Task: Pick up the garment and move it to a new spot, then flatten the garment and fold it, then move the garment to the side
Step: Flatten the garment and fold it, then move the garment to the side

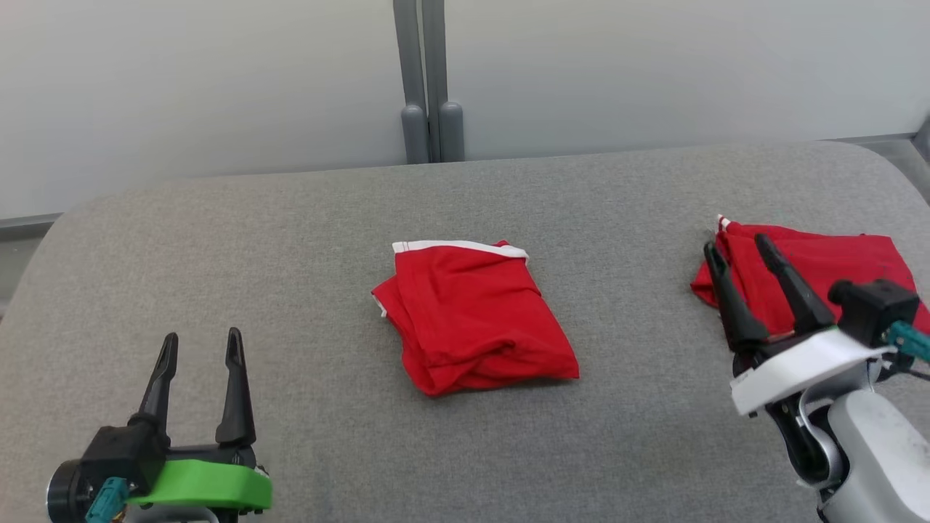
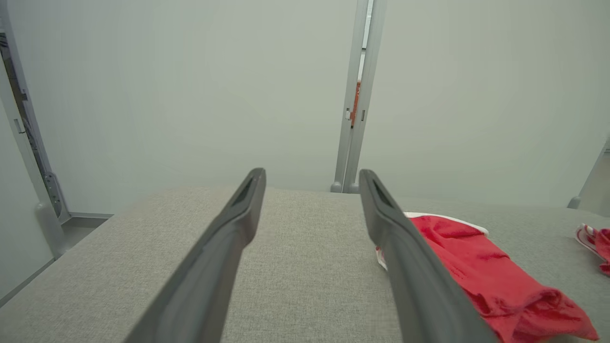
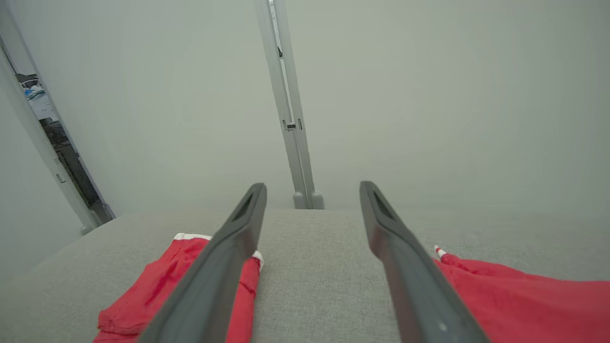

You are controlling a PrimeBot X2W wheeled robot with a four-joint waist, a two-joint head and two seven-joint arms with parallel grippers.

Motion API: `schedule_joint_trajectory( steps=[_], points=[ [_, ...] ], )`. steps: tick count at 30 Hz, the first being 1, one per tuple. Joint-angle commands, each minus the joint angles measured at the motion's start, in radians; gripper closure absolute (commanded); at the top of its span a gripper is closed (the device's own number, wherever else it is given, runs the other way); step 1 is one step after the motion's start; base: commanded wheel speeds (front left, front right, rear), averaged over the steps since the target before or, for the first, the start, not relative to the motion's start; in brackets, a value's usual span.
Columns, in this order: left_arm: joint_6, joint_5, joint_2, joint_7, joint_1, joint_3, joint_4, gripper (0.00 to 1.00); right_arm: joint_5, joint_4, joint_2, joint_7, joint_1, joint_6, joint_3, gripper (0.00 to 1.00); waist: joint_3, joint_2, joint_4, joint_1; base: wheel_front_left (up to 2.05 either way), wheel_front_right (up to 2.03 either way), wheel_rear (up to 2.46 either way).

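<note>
A red garment with white trim lies folded into a rough square at the middle of the grey padded table. The left wrist view has it at the lower right, and the right wrist view at the lower left. My left gripper hovers open near the front left of the table, well apart from the garment. At the right my right gripper stands open, raised in front of a second red garment, with nothing between its fingers.
The second red garment lies at the table's right edge. Behind the table stands a pale wall with a grey vertical post. The table's corners are rounded, and floor shows beyond the left edge.
</note>
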Motion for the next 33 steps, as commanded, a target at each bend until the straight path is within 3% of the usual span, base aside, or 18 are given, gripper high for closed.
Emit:
schedule_joint_trajectory(
  steps=[1,12,19,28,33],
  points=[
    [0.005,0.03,0.006,0.0,0.024,0.003,-0.001,0.0,-0.03,-0.013,0.011,-0.002,0.024,0.0,-0.015,0.0,-0.006,0.0,-0.016,0.0,0.0,0.0,0.0],
    [-0.005,0.073,-0.007,0.0,0.048,0.001,-0.002,0.0,-0.148,-0.054,0.103,-0.002,0.146,0.0,-0.123,0.0,-0.012,0.0,-0.036,0.0,0.0,0.0,0.0],
    [-0.014,0.078,-0.011,0.0,0.037,-0.006,0.009,0.0,-0.183,-0.044,0.126,-0.002,0.16,0.0,-0.144,0.0,-0.007,0.0,-0.034,0.0,0.0,0.0,0.0],
    [-0.019,0.066,-0.014,0.0,0.013,-0.02,0.023,0.0,-0.154,-0.026,0.125,-0.002,0.096,0.0,-0.098,0.0,0.007,0.0,0.004,0.0,0.0,0.0,0.0],
    [-0.022,0.059,-0.015,0.0,0.007,-0.039,0.033,0.0,-0.088,0.102,0.114,0.045,-0.016,0.0,-0.007,0.0,0.016,0.0,0.074,0.0,0.0,0.0,0.0]
  ],
)
